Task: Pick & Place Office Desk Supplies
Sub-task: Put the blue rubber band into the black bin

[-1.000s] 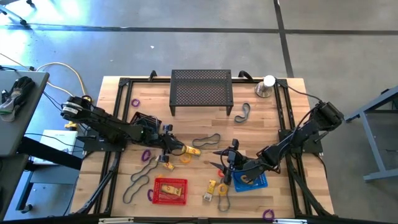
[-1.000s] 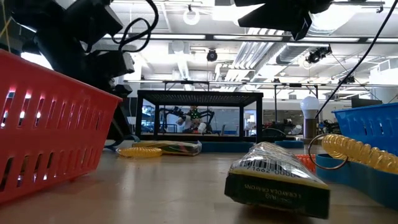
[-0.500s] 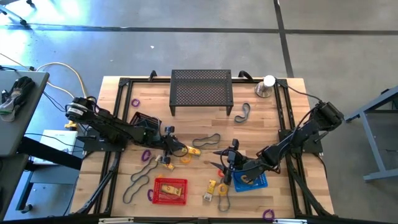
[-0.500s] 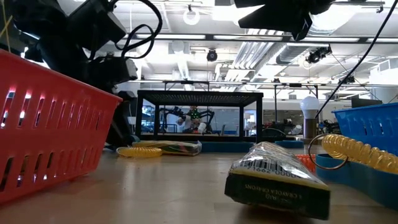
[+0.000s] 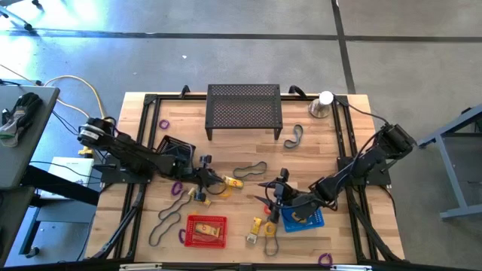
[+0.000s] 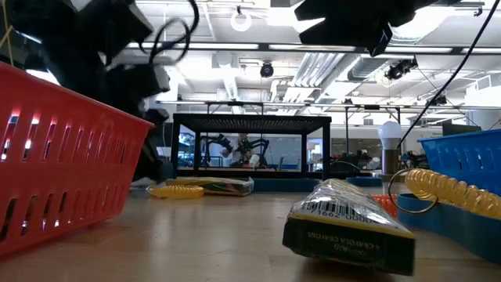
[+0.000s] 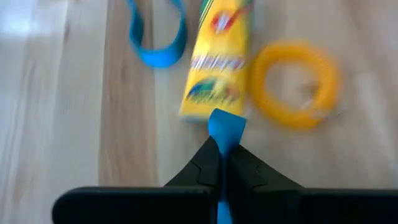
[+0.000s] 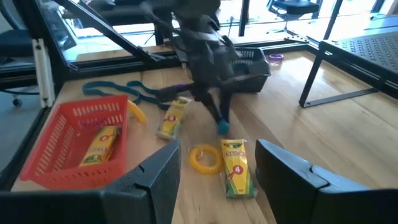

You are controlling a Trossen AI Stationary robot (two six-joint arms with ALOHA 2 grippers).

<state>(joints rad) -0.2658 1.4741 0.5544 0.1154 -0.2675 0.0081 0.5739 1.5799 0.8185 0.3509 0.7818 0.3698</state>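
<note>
The left gripper [image 5: 205,178] is low over mid-table with its fingers [image 7: 205,163] pressed together; a strip of blue shows between the tips, most likely a teal band, though what it is I cannot tell for sure. Just past the tips lies a yellow crayon box [image 7: 216,59], a yellow coil ring [image 7: 293,85] beside it and a blue loop [image 7: 155,34] near its other side.

By the look of it the box is light, stiff card with slick print: it would slide if nudged, so a pinch across its narrow width near the middle seems safest. The coil and the bands look soft and floppy; they would sag from the tips, and a grip on a single strand should do.

The right gripper [image 5: 273,194] waits near the blue basket [image 5: 318,220], fingers [image 8: 155,176] partly open and holding nothing. From its wrist view, another crayon box [image 8: 236,167] lies just ahead on the wood, and a third [image 8: 99,145] sits in the red basket [image 8: 48,160]. More bands [image 5: 249,170] and purple rings [image 5: 163,123] are scattered about
</note>
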